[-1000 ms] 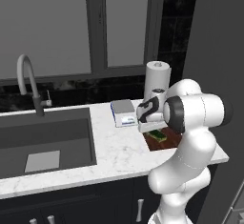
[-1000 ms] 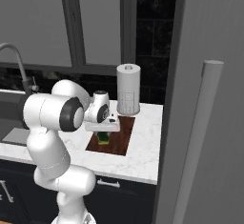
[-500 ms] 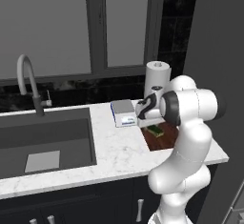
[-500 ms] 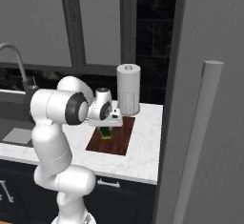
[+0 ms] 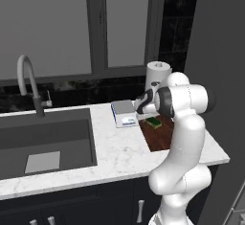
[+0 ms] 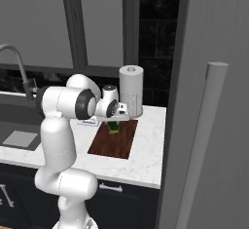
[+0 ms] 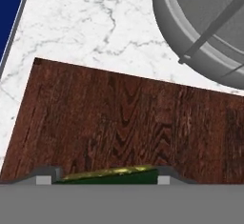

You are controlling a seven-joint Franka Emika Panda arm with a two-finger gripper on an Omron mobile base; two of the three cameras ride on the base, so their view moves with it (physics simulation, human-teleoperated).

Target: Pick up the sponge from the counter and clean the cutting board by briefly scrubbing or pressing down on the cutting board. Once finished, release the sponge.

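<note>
Gripper (image 6: 115, 121) is clamped on the sponge (image 6: 113, 127), held over the back end of the cutting board (image 6: 114, 139). In the hand view the sponge (image 7: 107, 174) sits between the two fingertips (image 7: 44, 180), yellow-green face with dark green layer, against the board's wood grain (image 7: 119, 123). Cannot tell if the sponge touches the board or hangs just above it.

Left base view: sponge (image 5: 154, 122) shows at the far part of the board (image 5: 160, 135), just under the hand. Board lies flat on the white marble counter (image 5: 119, 147), right of the sink (image 5: 45, 142). Grey-and-white kitchen scale (image 5: 125, 113) sits just left of the board's back corner, close to the hand. Paper towel roll (image 5: 157, 75) stands upright behind the board, near the back wall; in the hand view its round grey base (image 7: 205, 32) is beyond the board's far edge. Faucet (image 5: 26, 83) at the back of the sink, well apart from the board.
</note>
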